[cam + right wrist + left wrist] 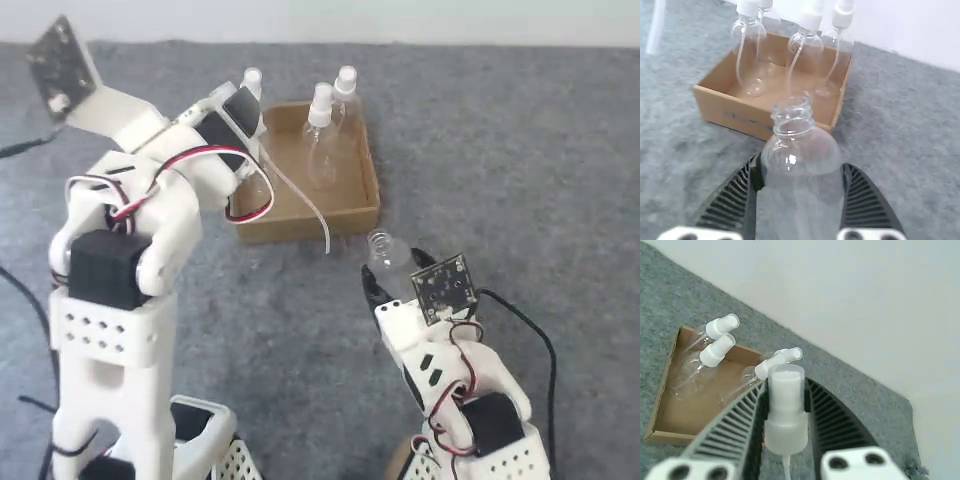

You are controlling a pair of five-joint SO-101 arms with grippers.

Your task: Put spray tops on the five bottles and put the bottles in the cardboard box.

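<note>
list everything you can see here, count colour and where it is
cardboard box: 1, brown, on the carpet ahead of both arms
bottles with spray tops: 4, clear with white tops, standing in the cardboard box
open bottle: 1, clear, no top, held just in front of the box
spray top: 1, white with a dip tube, held up near the box
carpet: 1, grey, under everything
wall: 1, white, behind the carpet
left gripper: 1, black fingers, shut on the spray top
right gripper: 1, black fingers, shut on the open bottle
</note>
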